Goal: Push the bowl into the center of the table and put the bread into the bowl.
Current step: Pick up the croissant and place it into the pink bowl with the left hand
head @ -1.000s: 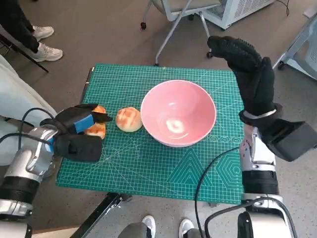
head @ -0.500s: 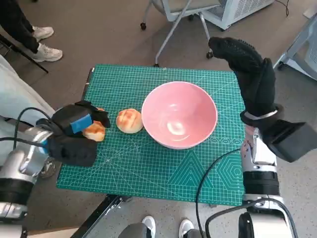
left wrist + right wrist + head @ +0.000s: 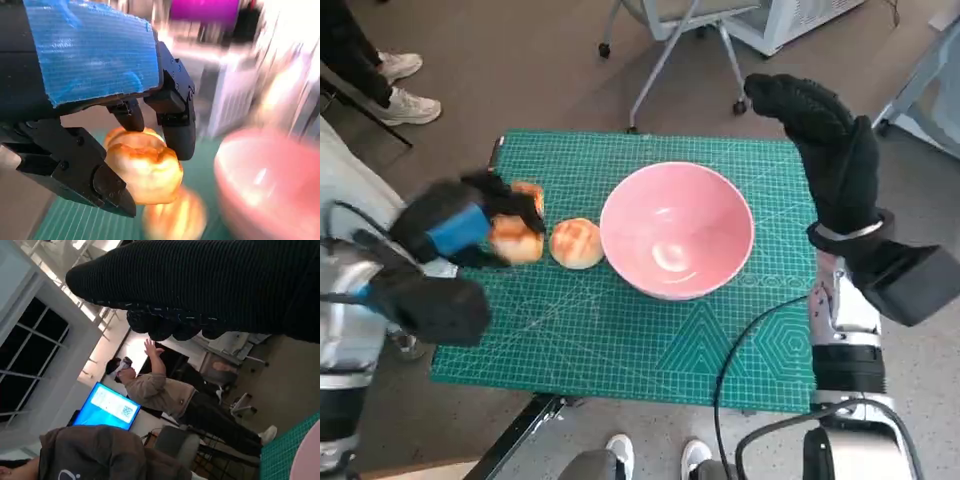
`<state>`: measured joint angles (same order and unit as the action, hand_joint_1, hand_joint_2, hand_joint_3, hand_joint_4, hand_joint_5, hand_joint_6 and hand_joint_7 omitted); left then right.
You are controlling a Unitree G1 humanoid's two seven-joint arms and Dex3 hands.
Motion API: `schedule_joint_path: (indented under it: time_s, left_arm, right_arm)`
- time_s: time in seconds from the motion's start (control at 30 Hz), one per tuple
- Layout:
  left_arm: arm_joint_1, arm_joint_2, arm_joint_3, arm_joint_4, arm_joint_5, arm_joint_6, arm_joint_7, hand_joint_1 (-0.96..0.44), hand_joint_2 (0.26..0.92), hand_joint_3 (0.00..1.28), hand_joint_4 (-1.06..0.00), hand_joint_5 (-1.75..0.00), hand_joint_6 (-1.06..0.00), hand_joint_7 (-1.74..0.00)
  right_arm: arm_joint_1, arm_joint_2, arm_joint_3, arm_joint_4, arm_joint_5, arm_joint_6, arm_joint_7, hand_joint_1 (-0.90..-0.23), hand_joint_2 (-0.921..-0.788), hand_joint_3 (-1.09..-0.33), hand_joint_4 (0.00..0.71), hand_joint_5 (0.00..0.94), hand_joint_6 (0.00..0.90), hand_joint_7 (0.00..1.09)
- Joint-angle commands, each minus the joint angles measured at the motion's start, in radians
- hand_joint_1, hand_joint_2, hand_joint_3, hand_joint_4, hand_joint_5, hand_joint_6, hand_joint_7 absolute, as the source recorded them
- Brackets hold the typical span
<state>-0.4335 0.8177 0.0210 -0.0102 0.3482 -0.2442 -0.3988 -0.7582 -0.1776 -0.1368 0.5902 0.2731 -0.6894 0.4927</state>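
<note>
Our left hand [image 3: 448, 232] grips a bread roll [image 3: 516, 241] between its fingers, lifted above the left part of the green mat [image 3: 620, 340]; the head view is blurred there. In the left wrist view the same hand [image 3: 90, 100] has its black fingers [image 3: 175, 125] closed over the top of the golden roll [image 3: 145, 170] with the thumb under its side, so the roll is firmly held.

A sliver of the same roll [image 3: 529, 190] shows behind our fingers, farther from us. A second roll [image 3: 577, 243] lies on the mat just beside the held one, touching or nearly touching the rim of the pink bowl [image 3: 677, 229]. In the wrist view this roll [image 3: 180, 215] appears blurred below the held one, and the bowl [image 3: 270, 185] is close by.

The bowl stands upright, a little right of the mat's middle, with nothing in it.

Our right hand [image 3: 825, 150] is raised over the table's far right corner, fingers extended and holding nothing. Its wrist view shows the glove [image 3: 210, 285] as a dark band, and beyond it a person [image 3: 170, 395] with an arm lifted, beside a blue screen [image 3: 111, 406].
</note>
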Motion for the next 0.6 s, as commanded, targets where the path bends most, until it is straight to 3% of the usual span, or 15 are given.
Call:
schedule_joint_path:
  time_s: [0.03, 0.3, 0.6]
  left_arm:
    - [-0.024, -0.021, 0.042, -0.076, -0.024, 0.012, 0.027, 0.0, 0.907, 0.0, -0.83, -1.03, -0.7, -1.07]
    - [-0.119, -0.101, 0.022, -0.129, -0.026, 0.007, 0.07, 0.0, 0.892, 0.0, -0.86, -1.03, -0.74, -0.99]
    - [-0.247, -0.241, -0.087, -0.128, 0.013, 0.026, 0.083, 0.0, 0.892, 0.0, -0.84, -0.99, -0.74, -1.05]
  right_arm:
    - [0.027, -0.003, -0.003, -0.002, 0.003, 0.017, 0.004, -0.656, -0.921, -0.737, 0.158, 0.0, -0.001, 0.5]
    - [0.025, -0.001, -0.006, 0.001, 0.003, 0.02, 0.004, -0.654, -0.921, -0.738, 0.158, 0.0, -0.001, 0.5]
    - [0.033, 0.001, -0.006, -0.01, -0.001, 0.024, -0.003, -0.661, -0.921, -0.735, 0.158, 0.0, -0.001, 0.5]
